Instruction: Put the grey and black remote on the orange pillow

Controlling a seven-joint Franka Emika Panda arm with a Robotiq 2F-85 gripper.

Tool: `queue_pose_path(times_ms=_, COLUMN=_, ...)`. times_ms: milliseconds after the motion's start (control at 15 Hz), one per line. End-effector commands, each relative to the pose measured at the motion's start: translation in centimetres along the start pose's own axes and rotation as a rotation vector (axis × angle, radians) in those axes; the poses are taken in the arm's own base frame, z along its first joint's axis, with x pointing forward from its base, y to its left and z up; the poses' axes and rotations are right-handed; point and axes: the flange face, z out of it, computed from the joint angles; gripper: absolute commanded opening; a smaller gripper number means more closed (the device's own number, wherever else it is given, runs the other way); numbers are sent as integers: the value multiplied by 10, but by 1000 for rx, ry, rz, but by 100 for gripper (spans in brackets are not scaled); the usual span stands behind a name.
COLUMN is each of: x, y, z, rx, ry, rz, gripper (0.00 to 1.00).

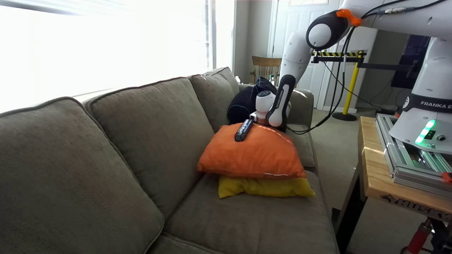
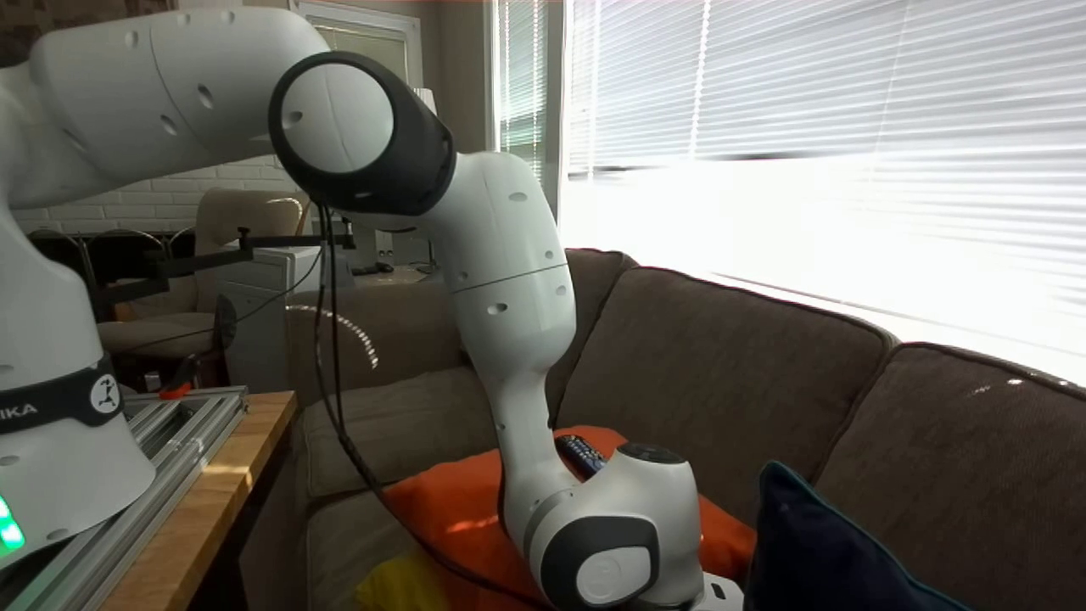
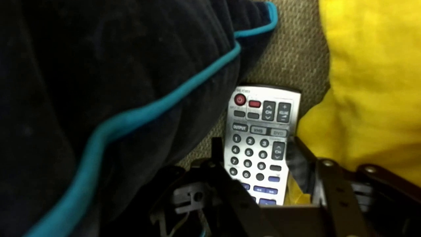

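The hand (image 3: 256,146) is shown in the wrist view, entered from the lower edge; in the exterior views it is partly concealed or cut off by the frame. The fingers (image 3: 298,166) are set apart, one along each long side of the grey and black remote (image 3: 254,157). Whether the remote is clamped between them cannot be told.

The remote is seen face up: silver-grey face, dark and blue keys, red power key at the far end. The near end is covered by the hand. Whether the underside is borne by the sofa (image 1: 275,222) cannot be judged.

A dark blue-black bundle (image 3: 141,65) with teal piping is located just beside the remote, at left in the wrist view; a yellow pillow (image 3: 371,98) is located just beside it at right. Sofa fabric is exposed between the two.

In an exterior view, the orange pillow (image 1: 254,155) is seen stacked on the yellow pillow, on the sofa seat. A separate dark remote (image 1: 244,131) is carried on top of the orange pillow, near the lower part of the white arm (image 2: 509,246); contact cannot be judged.

The arm's base (image 1: 411,121) is mounted over metal rails (image 1: 392,151) on a wooden tabletop (image 1: 374,169). A green light (image 1: 425,131) is lit on the base. The sofa is backed by a bright window (image 2: 764,93) with blinds.
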Motion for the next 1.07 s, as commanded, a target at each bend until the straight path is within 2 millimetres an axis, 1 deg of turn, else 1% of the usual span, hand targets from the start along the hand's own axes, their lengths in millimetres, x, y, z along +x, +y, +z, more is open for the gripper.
queue_pose_path(times_ms=0, x=1, y=5, z=13, rx=-5, ry=-1, rz=-23, gripper=53)
queue_pose_path(times_ms=67, x=0, y=5, z=15, rx=-5, ry=-1, rz=-22, gripper=52)
queue_pose_path(times_ms=133, x=0, y=6, z=15, rx=-5, ry=-1, rz=-20, gripper=58)
queue_pose_path(times_ms=200, x=1, y=7, z=16, rx=-5, ry=0, rz=-18, gripper=60)
queue_pose_path(times_ms=267, x=1, y=8, z=16, rx=-4, ry=0, rz=-17, gripper=69)
queue_pose_path(times_ms=333, x=1, y=8, z=15, rx=-4, ry=1, rz=-16, gripper=83)
queue_pose_path(times_ms=400, x=1, y=8, z=16, rx=-5, ry=2, rz=-15, gripper=92)
queue_pose_path(times_ms=533, x=2, y=8, z=17, rx=-5, ry=4, rz=-15, gripper=99)
queue_pose_path(times_ms=667, x=2, y=7, z=18, rx=-2, ry=3, rz=-15, gripper=100)
queue_pose_path(times_ms=733, x=2, y=6, z=20, rx=-2, ry=3, rz=-18, gripper=89)
queue_pose_path(times_ms=867, x=2, y=5, z=22, rx=0, ry=3, rz=-20, gripper=80)
queue_pose_path(times_ms=933, x=2, y=5, z=22, rx=0, ry=2, rz=-19, gripper=77)
queue_pose_path(times_ms=1000, x=1, y=5, z=24, rx=0, ry=0, rz=-19, gripper=79)
